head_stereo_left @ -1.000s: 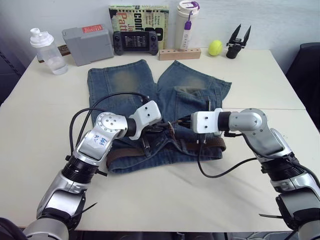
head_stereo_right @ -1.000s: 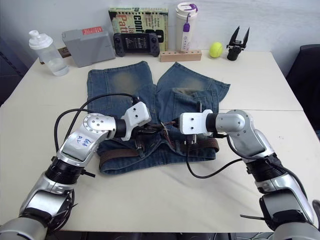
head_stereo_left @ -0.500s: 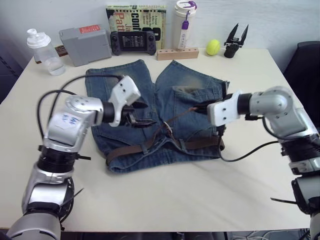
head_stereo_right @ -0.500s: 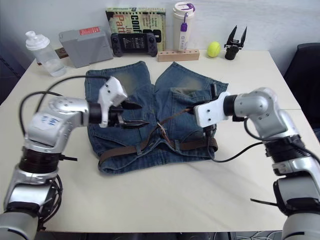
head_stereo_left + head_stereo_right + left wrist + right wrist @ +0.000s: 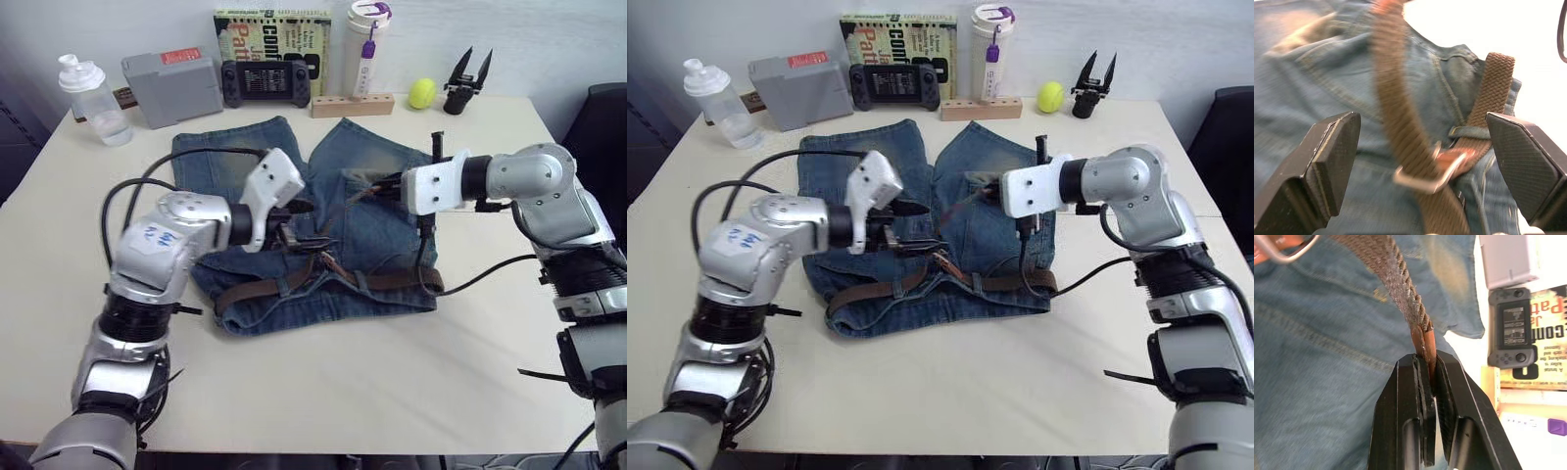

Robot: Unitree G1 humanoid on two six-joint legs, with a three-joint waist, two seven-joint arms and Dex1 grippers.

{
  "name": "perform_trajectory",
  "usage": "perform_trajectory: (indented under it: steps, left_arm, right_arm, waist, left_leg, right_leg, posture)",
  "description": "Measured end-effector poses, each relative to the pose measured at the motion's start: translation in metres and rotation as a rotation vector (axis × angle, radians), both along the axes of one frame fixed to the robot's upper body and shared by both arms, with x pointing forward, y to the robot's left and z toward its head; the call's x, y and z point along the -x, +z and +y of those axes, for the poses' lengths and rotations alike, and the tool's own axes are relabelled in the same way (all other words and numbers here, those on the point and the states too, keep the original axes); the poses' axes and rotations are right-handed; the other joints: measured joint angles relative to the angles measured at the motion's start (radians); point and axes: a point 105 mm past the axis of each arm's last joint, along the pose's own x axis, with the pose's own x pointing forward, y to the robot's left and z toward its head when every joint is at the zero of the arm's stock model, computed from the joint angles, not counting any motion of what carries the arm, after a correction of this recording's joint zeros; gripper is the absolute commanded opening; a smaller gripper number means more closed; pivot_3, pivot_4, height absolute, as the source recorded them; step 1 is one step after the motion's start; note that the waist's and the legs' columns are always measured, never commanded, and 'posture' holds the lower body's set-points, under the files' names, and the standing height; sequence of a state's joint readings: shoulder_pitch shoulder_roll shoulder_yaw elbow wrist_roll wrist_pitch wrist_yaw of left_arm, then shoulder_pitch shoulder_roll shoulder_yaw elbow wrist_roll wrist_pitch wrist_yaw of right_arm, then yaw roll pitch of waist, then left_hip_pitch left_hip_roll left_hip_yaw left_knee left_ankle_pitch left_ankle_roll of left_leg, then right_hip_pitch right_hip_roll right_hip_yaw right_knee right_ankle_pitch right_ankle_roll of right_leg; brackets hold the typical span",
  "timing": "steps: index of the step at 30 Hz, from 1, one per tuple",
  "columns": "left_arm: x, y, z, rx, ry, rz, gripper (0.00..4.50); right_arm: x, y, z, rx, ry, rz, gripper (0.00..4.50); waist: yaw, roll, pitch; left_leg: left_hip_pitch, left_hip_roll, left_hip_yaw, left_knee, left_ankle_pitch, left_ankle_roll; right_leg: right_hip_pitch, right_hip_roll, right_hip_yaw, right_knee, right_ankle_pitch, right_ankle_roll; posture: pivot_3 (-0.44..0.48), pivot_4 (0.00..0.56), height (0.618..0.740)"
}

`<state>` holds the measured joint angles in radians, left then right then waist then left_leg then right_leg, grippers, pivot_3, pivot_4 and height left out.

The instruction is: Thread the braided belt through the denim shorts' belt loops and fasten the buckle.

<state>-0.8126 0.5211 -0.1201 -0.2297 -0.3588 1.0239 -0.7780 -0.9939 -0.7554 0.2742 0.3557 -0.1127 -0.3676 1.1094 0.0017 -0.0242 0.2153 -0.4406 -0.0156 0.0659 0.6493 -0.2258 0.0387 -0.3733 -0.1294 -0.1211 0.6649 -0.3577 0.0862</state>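
Item: braided belt (image 5: 294,284), in the waistband of denim shorts (image 5: 382,245) on worktop (image 5: 323,382). My right hand (image 5: 1429,377) grips its tip, now drawn farther through buckle (image 5: 1427,177); apparently tightening. Left hand (image 5: 1425,161) released, has backed off.

braided belt (image 5: 921,278) threaded through denim shorts (image 5: 950,220)

Far edge of the table (image 5: 294,382), left to right: clear bottle (image 5: 90,88) with white cap, grey box (image 5: 172,89) with red label, black handheld game console (image 5: 266,82) leaning on a book (image 5: 272,39), white tumbler (image 5: 364,44) with purple lid behind a wooden block (image 5: 353,105), yellow-green ball (image 5: 422,93), spare black gripper (image 5: 463,78) — fingers pointing up. Dark chair (image 5: 602,147) far right.
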Motion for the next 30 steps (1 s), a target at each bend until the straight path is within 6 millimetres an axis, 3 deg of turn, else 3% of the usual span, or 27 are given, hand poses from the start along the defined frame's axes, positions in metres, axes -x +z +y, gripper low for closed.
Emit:
perform_trajectory:
  steps: [3, 4, 8, 14, 17, 22, 24, 27, 30]
  left_arm:
    - [-0.005, -0.009, -0.015, -0.035, 0.022, -0.029, 4.48]
    - [-0.010, -0.007, -0.015, -0.046, 0.049, -0.050, 4.22]
    - [-0.024, -0.003, -0.019, -0.044, 0.102, -0.076, 2.84]
    - [-0.026, -0.005, -0.029, -0.021, 0.087, -0.059, 0.12]
    - [-0.026, -0.006, -0.031, 0.000, 0.088, -0.031, 0.05]
    - [-0.022, -0.004, -0.034, 0.153, 0.101, 0.139, 0.00]
    - [-0.020, -0.007, -0.031, 0.245, 0.128, 0.263, 0.00]
    - [-0.026, -0.021, -0.007, 0.356, 0.264, 0.438, 0.00]
    - [-0.035, -0.019, 0.017, 0.518, 0.377, 0.540, 0.00]
  right_arm:
    - [0.001, 0.005, 0.006, -0.022, -0.007, 0.019, 0.00]
    - [0.001, 0.004, 0.006, -0.030, -0.018, 0.031, 0.00]
    - [0.004, -0.004, 0.006, -0.037, -0.031, 0.067, 0.00]
    - [0.005, -0.004, 0.007, -0.040, -0.041, 0.074, 0.00]
    - [0.006, -0.006, 0.005, -0.053, -0.054, 0.079, 0.00]
    - [0.011, -0.009, 0.001, -0.194, -0.126, 0.195, 2.17]
    - [0.019, -0.021, -0.005, -0.248, -0.172, 0.293, 3.14]
    - [0.033, -0.052, -0.014, -0.345, -0.248, 0.485, 4.45]
    - [0.044, -0.061, -0.011, -0.527, -0.286, 0.681, 4.45]
  waist:
    - [0.000, 0.000, 0.000]
    - [-0.001, 0.000, 0.000]
    - [0.000, 0.000, 0.000]
    - [-0.001, 0.000, 0.000]
    - [0.000, 0.000, 0.000]
    - [0.002, 0.000, 0.000]
    - [0.005, 0.000, 0.000]
    - [0.011, 0.000, 0.000]
    - [0.009, 0.000, 0.000]
  left_leg:
    - [0.000, 0.000, 0.000, 0.000, 0.000, 0.000]
    - [0.000, 0.000, 0.000, 0.000, 0.000, 0.000]
    - [0.000, 0.000, 0.000, 0.000, 0.000, 0.000]
    - [0.000, 0.000, 0.000, 0.000, 0.000, 0.000]
    - [0.000, 0.000, 0.000, 0.000, 0.000, 0.000]
    - [-0.001, 0.000, -0.001, 0.000, 0.000, 0.000]
    - [-0.001, 0.000, -0.002, 0.000, 0.000, 0.000]
    - [-0.001, 0.000, -0.003, 0.001, 0.000, 0.001]
    - [0.000, 0.000, -0.003, 0.000, 0.001, 0.001]
  right_leg:
    - [0.000, 0.000, 0.000, 0.000, 0.000, 0.000]
    - [0.000, 0.000, 0.000, 0.000, 0.000, 0.000]
    - [0.000, 0.000, 0.000, 0.000, 0.000, 0.000]
    - [0.000, 0.000, 0.000, 0.000, 0.000, 0.000]
    - [0.000, 0.000, 0.000, 0.000, 0.000, 0.000]
    - [0.000, 0.000, -0.001, 0.000, 0.000, 0.000]
    - [0.001, 0.000, -0.002, 0.000, 0.000, 0.000]
    - [0.001, 0.000, -0.003, 0.000, 0.000, 0.000]
    - [0.001, 0.000, -0.003, 0.001, 0.000, 0.000]
  posture:
    - [0.000, 0.150, 0.697]
    - [0.000, 0.150, 0.697]
    - [0.000, 0.150, 0.697]
    - [0.000, 0.150, 0.697]
    - [0.000, 0.150, 0.697]
    - [0.000, 0.150, 0.697]
    - [0.000, 0.150, 0.697]
    - [0.000, 0.150, 0.697]
    - [0.000, 0.150, 0.697]
